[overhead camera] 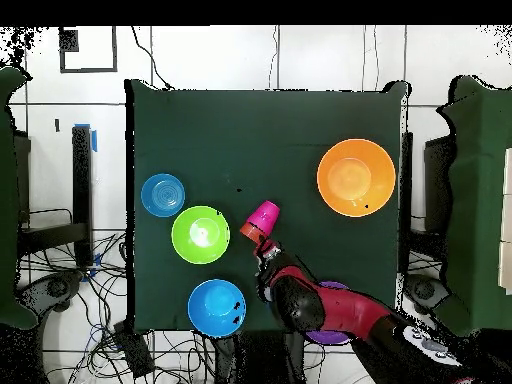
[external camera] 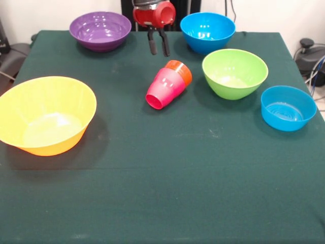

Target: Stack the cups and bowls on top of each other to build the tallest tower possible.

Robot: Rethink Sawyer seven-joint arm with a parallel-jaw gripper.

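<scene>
A red-pink cup (external camera: 162, 89) lies on its side on the green cloth, nested with an orange cup (external camera: 181, 70) behind it; they also show in the overhead view (overhead camera: 263, 217). My gripper (external camera: 158, 49) hangs just behind them, open and empty, above the cloth; the overhead view shows it (overhead camera: 268, 249) next to the orange end. Around them stand a large orange-yellow bowl (external camera: 46, 114), a purple bowl (external camera: 100, 30), a blue bowl (external camera: 207, 31), a lime green bowl (external camera: 234, 72) and a smaller blue bowl (external camera: 288, 108). The purple and lime green cups are out of view.
The table (external camera: 167, 193) is covered by a dark green cloth. In the overhead view my arm (overhead camera: 330, 310) covers most of the purple bowl. Cables lie on the floor (overhead camera: 90, 280) beside the table.
</scene>
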